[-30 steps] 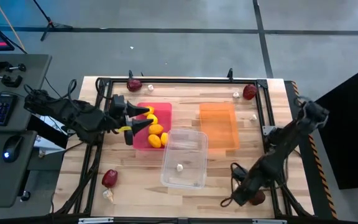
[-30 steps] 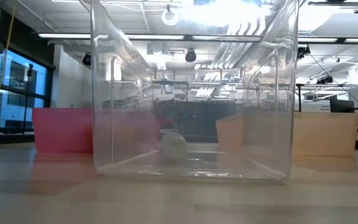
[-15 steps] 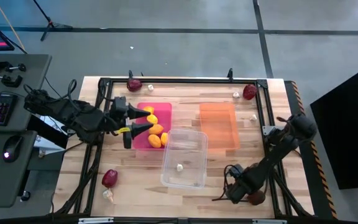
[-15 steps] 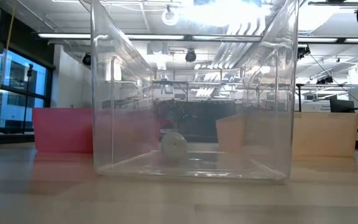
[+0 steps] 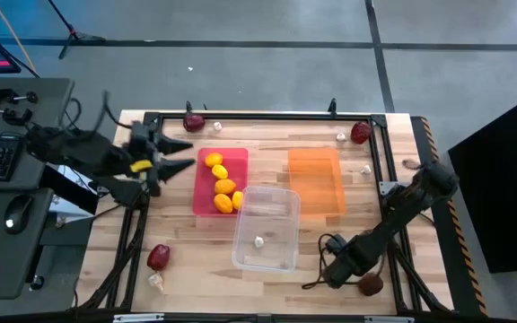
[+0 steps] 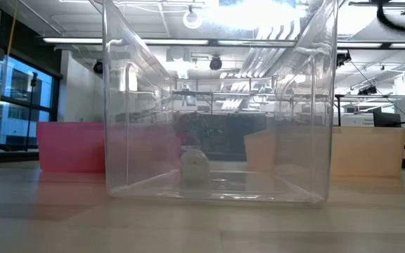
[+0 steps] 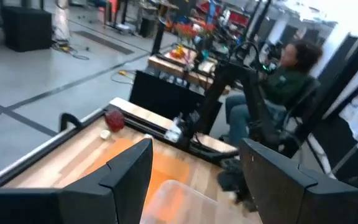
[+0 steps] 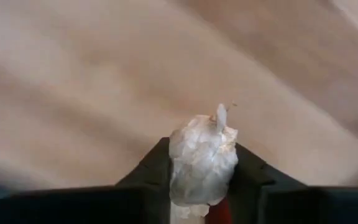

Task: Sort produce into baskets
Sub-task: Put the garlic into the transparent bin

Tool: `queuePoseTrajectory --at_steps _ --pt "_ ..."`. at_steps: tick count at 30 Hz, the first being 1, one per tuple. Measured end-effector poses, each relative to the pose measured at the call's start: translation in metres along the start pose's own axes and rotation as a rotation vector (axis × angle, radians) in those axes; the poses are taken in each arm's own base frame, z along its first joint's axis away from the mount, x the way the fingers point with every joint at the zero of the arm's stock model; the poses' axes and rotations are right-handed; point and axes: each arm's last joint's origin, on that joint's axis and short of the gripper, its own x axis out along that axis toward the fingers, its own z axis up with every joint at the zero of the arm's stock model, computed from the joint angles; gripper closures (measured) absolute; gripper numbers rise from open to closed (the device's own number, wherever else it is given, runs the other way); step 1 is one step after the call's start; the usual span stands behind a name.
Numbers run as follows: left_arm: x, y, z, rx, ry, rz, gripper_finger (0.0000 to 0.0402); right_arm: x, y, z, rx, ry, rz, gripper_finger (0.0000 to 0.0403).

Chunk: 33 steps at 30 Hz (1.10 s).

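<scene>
The pink basket holds several lemons. The orange basket stands to its right. The clear basket holds one garlic bulb, which also shows in the low view. My left gripper is open and empty, left of the pink basket. My right gripper is near the table's near edge, right of the clear basket, shut on a garlic bulb. A beet lies on the table just to its right. My right gripper pinches the garlic bulb's two sides between its two fingers. The fingers point down at the wooden table. The bulb's stem tip points away from the wrist camera. Whether the bulb is clear of the table, I cannot tell.
Loose beets lie at the far left, far right and near left. Garlic bulbs lie at the far right, right of the orange basket, and near left. A person sits beyond the table.
My left gripper has drawn back from over the pink basket toward the table's left edge, still open. My right gripper has gone a little toward the table's left edge, away from the beet at the near right.
</scene>
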Motion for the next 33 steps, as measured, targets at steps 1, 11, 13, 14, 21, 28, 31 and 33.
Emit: queuePoseTrajectory --at_steps 1,11,13,14,21,28,31,33 --pt "-0.005 0.004 0.002 -0.003 -0.008 0.014 0.0174 -0.012 0.0 -0.002 -0.034 0.0 0.028 0.0327" --pt "-0.027 0.034 -0.014 -0.018 0.1 0.238 0.0174 -0.168 -0.019 0.016 -0.129 -0.613 0.573 0.0279" --pt "-0.025 0.035 -0.02 -0.034 0.137 0.279 0.0174 -0.185 -0.016 0.027 -0.157 -0.737 0.636 0.0267" --pt "-0.024 0.035 -0.023 -0.04 0.154 0.293 0.0174 -0.191 -0.013 0.033 -0.188 -0.777 0.66 0.0262" --pt "-0.006 0.024 -0.038 -0.03 0.28 0.289 0.0174 -0.181 0.024 0.081 -0.345 -0.857 0.65 0.0254" --pt "0.011 0.011 -0.053 -0.006 0.456 0.2 0.0174 -0.162 0.04 0.121 -0.451 -0.76 0.621 0.0199" --pt "0.015 0.006 -0.057 -0.015 0.53 0.143 0.0174 -0.167 0.04 0.129 -0.497 -0.761 0.62 0.0166" --pt "0.016 0.001 -0.061 -0.02 0.576 0.097 0.0174 -0.175 0.038 0.133 -0.524 -0.785 0.616 0.0149"
